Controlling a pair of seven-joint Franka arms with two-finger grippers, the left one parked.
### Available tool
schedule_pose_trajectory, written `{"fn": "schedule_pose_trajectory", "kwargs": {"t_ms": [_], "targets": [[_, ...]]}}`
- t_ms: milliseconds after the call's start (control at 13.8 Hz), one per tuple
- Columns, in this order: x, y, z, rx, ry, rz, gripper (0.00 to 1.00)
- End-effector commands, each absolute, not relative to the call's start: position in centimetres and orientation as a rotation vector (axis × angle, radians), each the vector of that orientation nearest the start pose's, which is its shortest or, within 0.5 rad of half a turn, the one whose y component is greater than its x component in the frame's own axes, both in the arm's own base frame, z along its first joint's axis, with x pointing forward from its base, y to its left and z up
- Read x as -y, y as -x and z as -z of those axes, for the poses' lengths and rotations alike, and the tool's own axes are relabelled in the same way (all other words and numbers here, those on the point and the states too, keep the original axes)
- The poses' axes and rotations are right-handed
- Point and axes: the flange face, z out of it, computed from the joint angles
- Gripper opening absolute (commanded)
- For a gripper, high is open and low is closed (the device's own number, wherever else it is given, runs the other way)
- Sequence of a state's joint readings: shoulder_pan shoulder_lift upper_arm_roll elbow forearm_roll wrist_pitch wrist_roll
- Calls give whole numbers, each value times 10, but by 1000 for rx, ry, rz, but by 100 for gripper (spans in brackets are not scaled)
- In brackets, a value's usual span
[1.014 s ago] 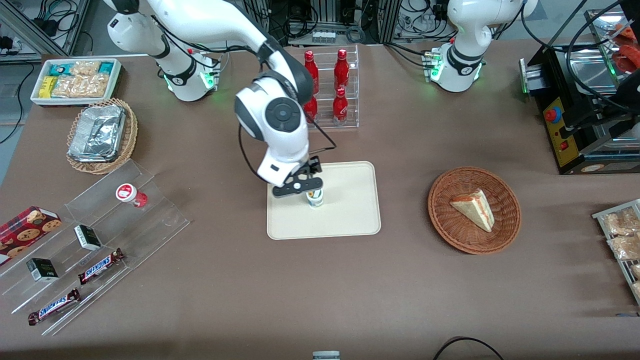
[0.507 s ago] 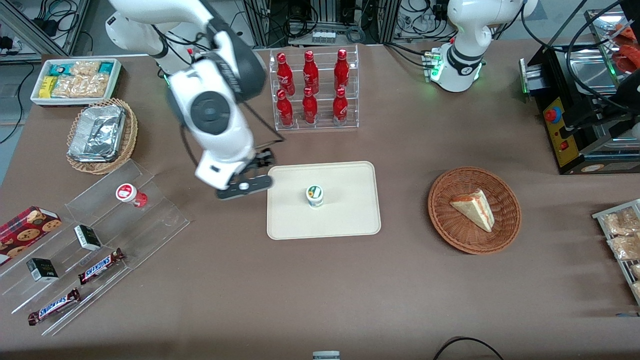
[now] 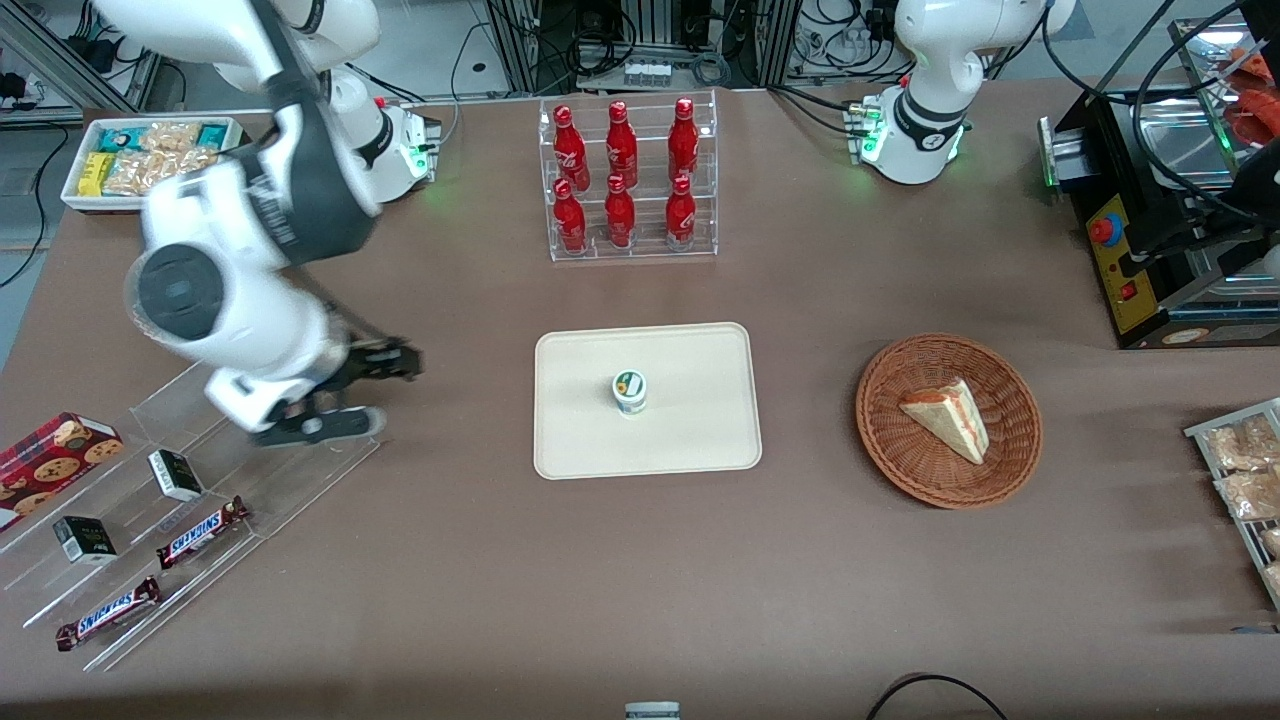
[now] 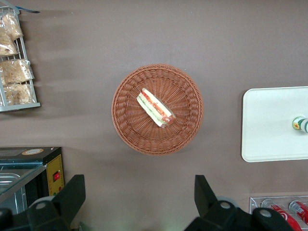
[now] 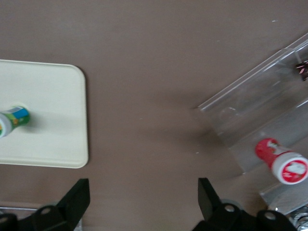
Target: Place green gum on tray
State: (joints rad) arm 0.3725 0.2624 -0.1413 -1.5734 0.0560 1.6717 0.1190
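Note:
The green gum (image 3: 629, 391), a small white bottle with a green and orange lid mark, stands upright near the middle of the cream tray (image 3: 700, 440). It also shows in the right wrist view (image 5: 13, 120) on the tray (image 5: 53, 134), and in the left wrist view (image 4: 300, 124) on the tray (image 4: 269, 125). My right gripper (image 3: 352, 392) is open and empty, well away from the tray toward the working arm's end, above the clear acrylic shelf (image 3: 300, 470). In its wrist view the gripper (image 5: 143, 198) hangs over bare brown table.
A red-lidded gum bottle (image 5: 283, 162) lies on the acrylic shelf (image 5: 269, 110). Snickers bars (image 3: 203, 531) and small boxes sit on lower steps. A rack of red bottles (image 3: 625, 180) stands farther from the camera than the tray. A wicker basket (image 3: 1000, 470) holds a sandwich.
My gripper let go of the green gum on the tray, then rose and swung away toward the working arm's end, ending over the acrylic shelf. The gum stays upright on the tray.

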Motion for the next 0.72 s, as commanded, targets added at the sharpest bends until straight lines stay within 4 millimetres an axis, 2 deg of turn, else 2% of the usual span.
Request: {"fn": "schedule_pose_trajectory", "kwargs": {"t_ms": [0,145,217,362,652], "targets": [[-116,-609,-479,295,3089,-252,100],[-85,-608,-483,262,3078,-243,100],[-77,-602,-487,254,3072,-243,100],[-48,-593,-497,196,3068,-234,100],[0,-582,-526,161,3065,-184,100]]}}
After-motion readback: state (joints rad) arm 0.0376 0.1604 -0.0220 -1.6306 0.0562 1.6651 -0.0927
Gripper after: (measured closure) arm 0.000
